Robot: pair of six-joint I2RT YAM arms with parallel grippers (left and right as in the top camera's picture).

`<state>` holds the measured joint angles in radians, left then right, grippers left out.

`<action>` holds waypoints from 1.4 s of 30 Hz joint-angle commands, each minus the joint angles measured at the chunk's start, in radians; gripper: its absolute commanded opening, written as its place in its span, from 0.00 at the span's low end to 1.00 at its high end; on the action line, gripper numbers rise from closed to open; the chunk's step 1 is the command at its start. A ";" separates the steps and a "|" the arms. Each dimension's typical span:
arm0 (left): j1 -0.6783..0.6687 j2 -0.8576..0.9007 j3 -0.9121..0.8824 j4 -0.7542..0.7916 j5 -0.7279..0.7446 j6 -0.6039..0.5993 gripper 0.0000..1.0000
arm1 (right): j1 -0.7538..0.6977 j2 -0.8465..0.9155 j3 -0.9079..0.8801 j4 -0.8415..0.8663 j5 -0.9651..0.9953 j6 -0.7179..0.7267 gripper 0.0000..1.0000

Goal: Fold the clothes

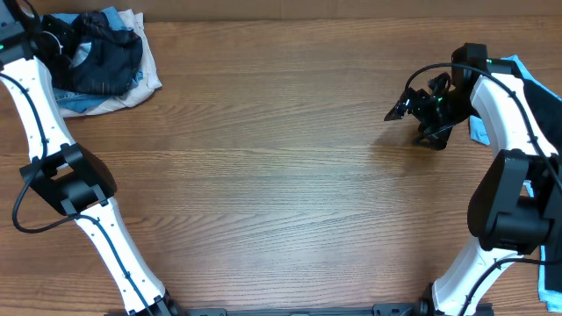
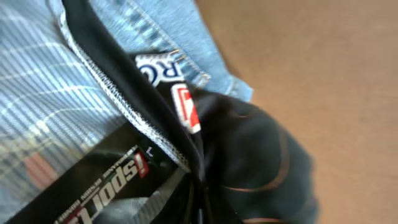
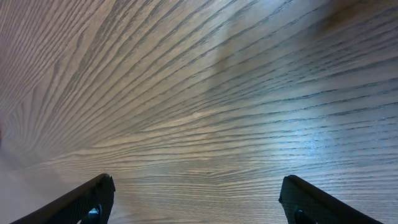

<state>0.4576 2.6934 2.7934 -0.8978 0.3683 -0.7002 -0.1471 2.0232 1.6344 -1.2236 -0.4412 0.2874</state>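
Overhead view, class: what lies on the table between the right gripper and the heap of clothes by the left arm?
Nothing: the overhead view shows only bare wooden tabletop between the right gripper and the clothes.

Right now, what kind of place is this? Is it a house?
Probably a robot test bench, not a home: a white left arm and right arm stand at a wooden table, with a pile of clothes in its far corner.
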 commanded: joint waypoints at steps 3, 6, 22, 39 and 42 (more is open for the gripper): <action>-0.009 0.001 0.092 -0.018 0.025 0.024 0.04 | 0.002 -0.003 0.022 0.006 -0.006 -0.007 0.90; -0.023 0.001 0.103 -0.013 0.024 0.032 0.04 | 0.002 -0.003 0.022 0.010 -0.006 -0.007 0.90; -0.166 0.001 0.080 0.070 -0.252 0.149 0.07 | 0.002 -0.003 0.022 0.010 -0.006 -0.007 0.90; -0.142 -0.003 -0.078 0.132 -0.296 0.224 0.70 | 0.002 -0.003 0.022 -0.006 -0.006 -0.007 0.89; -0.133 -0.021 -0.044 0.122 -0.260 0.225 0.93 | 0.002 -0.003 0.022 -0.010 -0.006 -0.008 0.89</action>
<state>0.3099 2.6938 2.7113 -0.7708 0.0879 -0.4946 -0.1471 2.0232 1.6344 -1.2320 -0.4412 0.2874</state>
